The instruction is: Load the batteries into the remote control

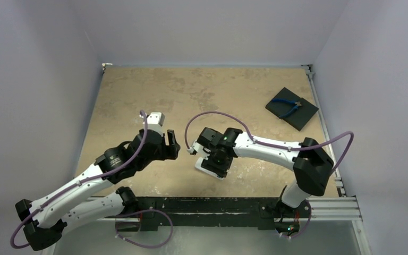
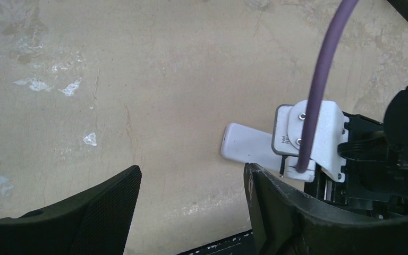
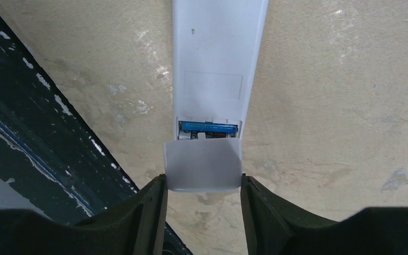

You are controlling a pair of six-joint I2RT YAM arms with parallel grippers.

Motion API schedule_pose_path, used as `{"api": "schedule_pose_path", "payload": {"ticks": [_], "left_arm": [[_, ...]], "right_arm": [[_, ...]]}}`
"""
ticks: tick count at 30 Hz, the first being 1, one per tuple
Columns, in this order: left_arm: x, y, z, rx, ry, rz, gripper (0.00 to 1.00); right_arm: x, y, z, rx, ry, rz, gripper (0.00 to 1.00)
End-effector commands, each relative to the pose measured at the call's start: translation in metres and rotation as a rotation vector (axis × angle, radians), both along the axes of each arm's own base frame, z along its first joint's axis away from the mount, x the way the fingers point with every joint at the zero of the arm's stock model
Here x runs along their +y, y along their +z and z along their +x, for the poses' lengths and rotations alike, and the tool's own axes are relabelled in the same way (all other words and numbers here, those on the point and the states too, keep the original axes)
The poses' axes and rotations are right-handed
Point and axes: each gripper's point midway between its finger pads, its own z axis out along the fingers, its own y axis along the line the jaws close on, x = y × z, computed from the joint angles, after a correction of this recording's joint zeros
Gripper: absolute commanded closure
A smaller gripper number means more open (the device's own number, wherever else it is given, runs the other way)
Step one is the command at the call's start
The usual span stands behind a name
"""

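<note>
top view: my right end effector (image 1: 216, 156) sits over the remote control (image 1: 206, 166); my left end effector (image 1: 173, 144) hangs just left of it, released. left wrist: remote ahead, right of my spread fingers. right wrist: i'm clenched on the battery cover (image 3: 203, 164). the remote's long axis runs straight away from me, blue battery (image 3: 208, 127) crosswise inside.

Top external: high above near edge, facing down over whole mottled beige tabletop (image 1: 191, 90). Wrist views: close, downward; all share small white rectangular plastic remote control (image 3: 215, 64) (image 2: 241, 144).
</note>
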Motion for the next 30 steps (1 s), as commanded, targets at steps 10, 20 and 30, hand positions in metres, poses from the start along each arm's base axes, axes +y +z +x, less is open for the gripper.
{"api": "schedule_pose_path", "payload": {"ticks": [10, 20, 30], "left_arm": [[0.003, 0.009, 0.002, -0.043, -0.009, -0.006, 0.29], [0.002, 0.008, 0.002, -0.040, -0.009, -0.006, 0.29], [0.003, 0.007, 0.002, -0.039, -0.008, -0.005, 0.29]], "right_arm": [[0.002, -0.003, 0.004, 0.000, -0.023, -0.044, 0.80], [0.001, -0.013, 0.004, 0.003, -0.042, -0.071, 0.82], [0.008, -0.018, 0.006, 0.008, -0.069, -0.060, 0.82]]}}
